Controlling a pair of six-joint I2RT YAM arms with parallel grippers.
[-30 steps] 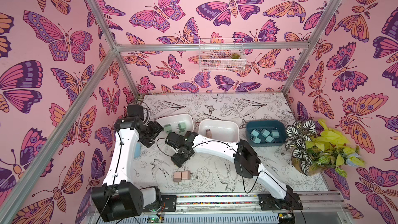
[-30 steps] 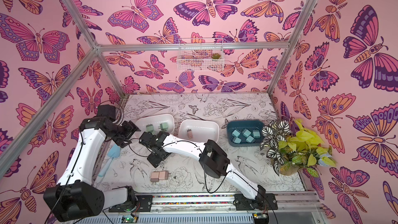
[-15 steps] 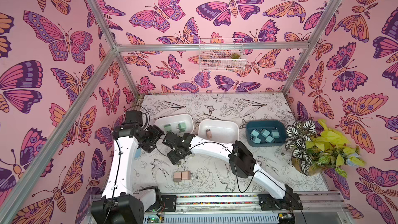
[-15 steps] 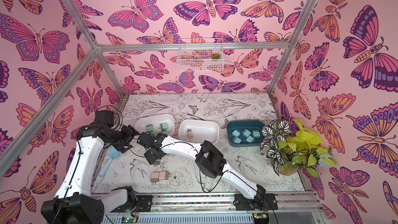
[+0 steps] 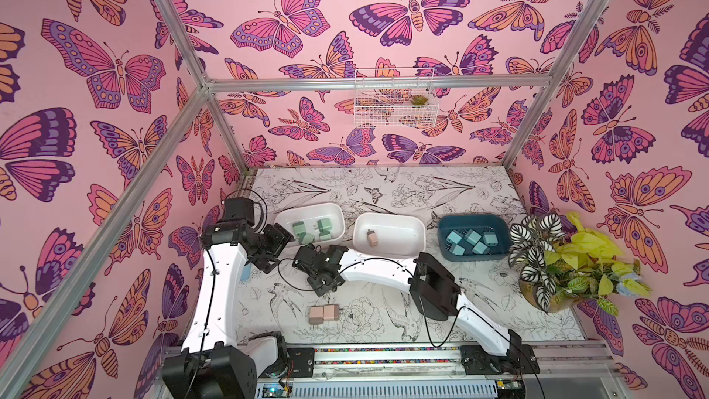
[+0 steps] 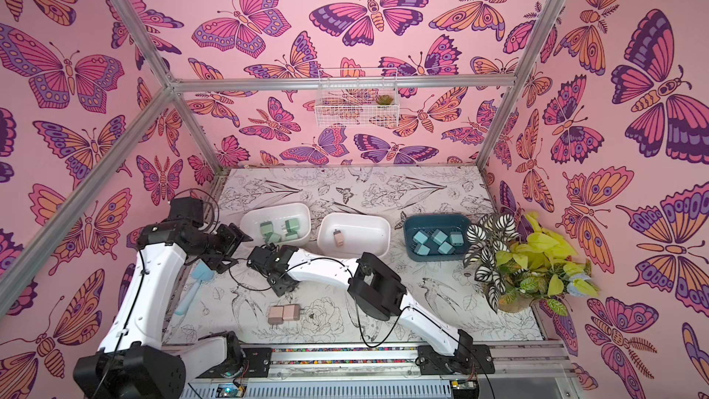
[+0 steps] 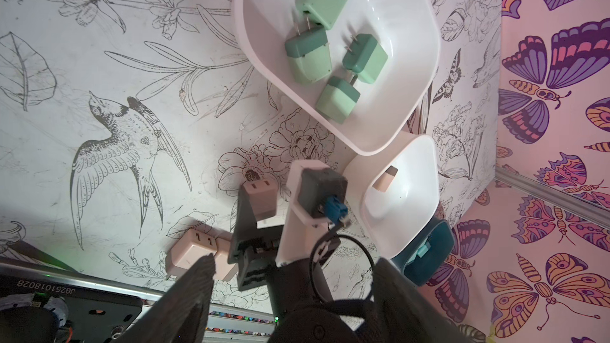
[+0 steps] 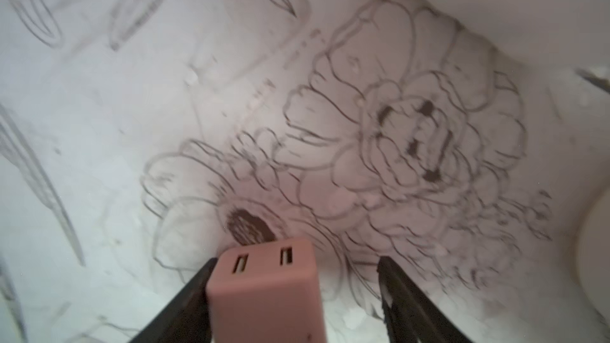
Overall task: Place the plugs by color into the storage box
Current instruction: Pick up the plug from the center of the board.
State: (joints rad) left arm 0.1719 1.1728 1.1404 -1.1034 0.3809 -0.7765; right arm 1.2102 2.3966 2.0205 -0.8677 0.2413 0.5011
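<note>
Pink plug (image 8: 264,288) sits between right gripper (image 8: 297,262) fingers, touching 1, gap at the other; clamping cannot be told. Location: above table (image 5: 383,186), beside middle white bin (image 5: 403,236). Left gripper (image 5: 284,241): jaws apart, empty.

A robot lab cell: aluminium frame (image 5: 287,84), butterfly-print walls (image 5: 96,71), white arms (image 5: 376,274) on a rail (image 5: 383,358).

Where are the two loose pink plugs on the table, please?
In both top views, the two pink plugs lie touching, side by side, left of centre near the table's front edge, nearer than the right gripper.
</note>
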